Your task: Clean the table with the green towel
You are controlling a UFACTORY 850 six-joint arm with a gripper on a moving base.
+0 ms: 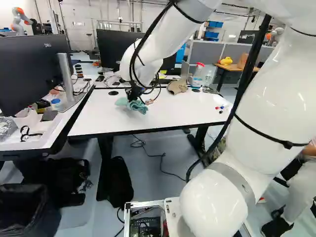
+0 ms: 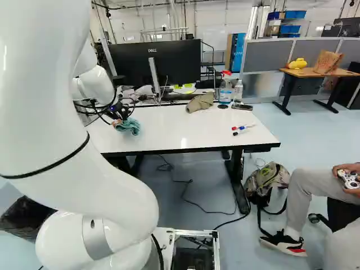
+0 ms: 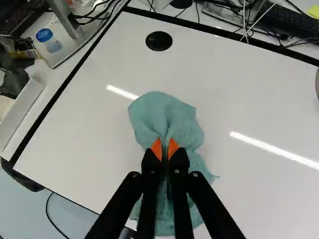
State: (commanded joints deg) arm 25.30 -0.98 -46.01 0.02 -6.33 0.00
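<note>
Over the table [image 3: 89,144], towel [image 3: 162,114] bunched; jaws pinching it.

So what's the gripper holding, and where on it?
The gripper holds the green towel, pinched near its middle, with cloth bunched out on both sides.

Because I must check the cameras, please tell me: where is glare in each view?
Wrist view: two bright streaks on the white table, one reaching the green towel; left base view: small highlights on the glossy arm; right base view: a pale glint near the table's front edge.
</note>
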